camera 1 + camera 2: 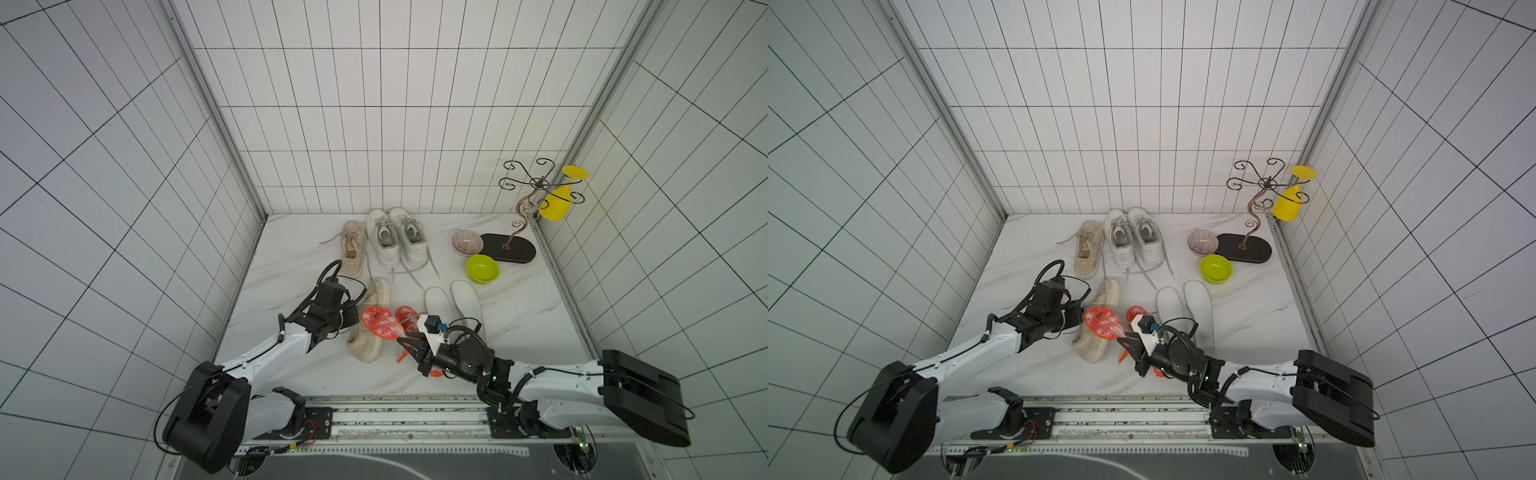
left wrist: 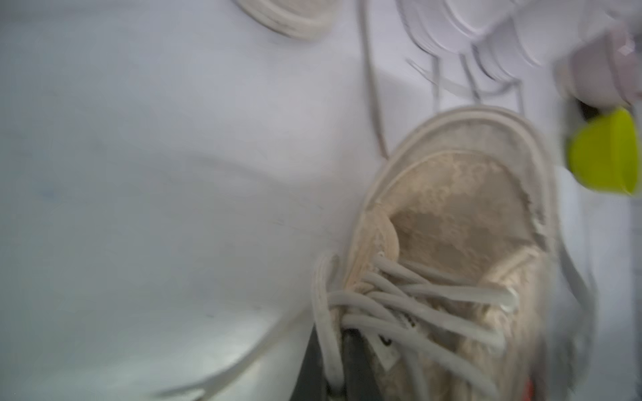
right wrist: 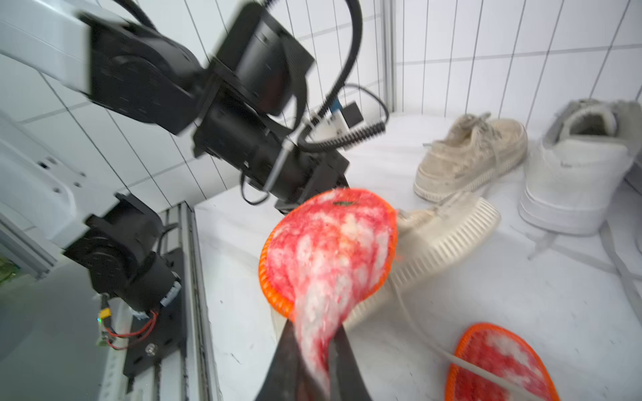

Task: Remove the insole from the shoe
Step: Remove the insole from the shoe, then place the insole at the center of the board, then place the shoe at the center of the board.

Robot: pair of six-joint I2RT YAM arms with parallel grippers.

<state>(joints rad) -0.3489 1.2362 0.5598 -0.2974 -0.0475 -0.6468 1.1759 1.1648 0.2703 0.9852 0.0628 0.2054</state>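
A beige lace-up shoe (image 1: pixel 368 349) (image 1: pixel 1090 349) lies tipped on its side near the table's front, its ribbed sole (image 3: pixel 448 236) toward the right arm. My left gripper (image 1: pixel 355 318) (image 2: pixel 333 375) is at the shoe's laced top, shut on a white lace; the shoe's opening (image 2: pixel 451 225) shows bare lining. My right gripper (image 1: pixel 402 340) (image 3: pixel 314 347) is shut on the narrow end of a red-and-white insole (image 1: pixel 380 324) (image 3: pixel 330 243) with an orange rim. The insole hangs in the air over the shoe, its whole rounded front showing.
A second red insole (image 1: pixel 407 318) (image 3: pixel 500 364) lies on the table, partly under the right arm. Two white insoles (image 1: pixel 467 299), the other beige shoe (image 1: pixel 353 249), a white sneaker pair (image 1: pixel 397 237), a green bowl (image 1: pixel 483 269), a patterned bowl (image 1: pixel 467 243) and a wire stand (image 1: pixel 509 248) with a yellow glass (image 1: pixel 555 203) stand behind.
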